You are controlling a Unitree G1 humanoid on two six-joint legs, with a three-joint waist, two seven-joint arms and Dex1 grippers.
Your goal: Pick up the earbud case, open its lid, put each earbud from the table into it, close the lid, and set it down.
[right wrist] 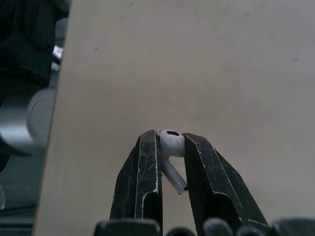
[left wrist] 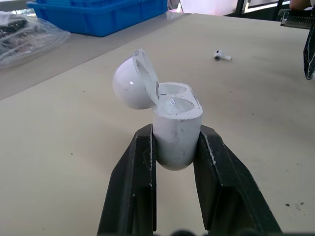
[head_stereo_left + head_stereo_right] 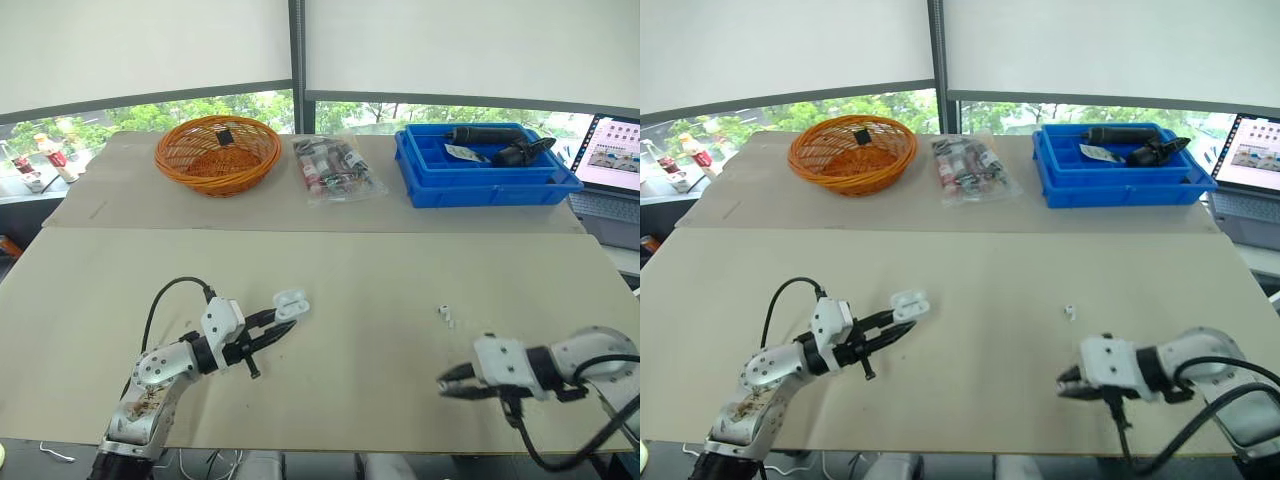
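My left gripper (image 3: 282, 322) is shut on the white earbud case (image 2: 174, 129), held a little above the beige table at the front left. The case's lid (image 2: 132, 83) stands swung open and the two sockets look empty. My right gripper (image 3: 446, 383) is near the front right edge, shut on a white earbud (image 1: 171, 143) pinched by its head, stem hanging between the fingers. A second white earbud (image 3: 446, 315) lies on the table between the two grippers, closer to the right one.
At the back stand an orange wicker basket (image 3: 217, 153), a clear bag of small items (image 3: 335, 168) and a blue bin (image 3: 480, 167) holding dark tools. A laptop (image 3: 612, 165) sits at the far right. A seam (image 3: 300, 231) crosses the table.
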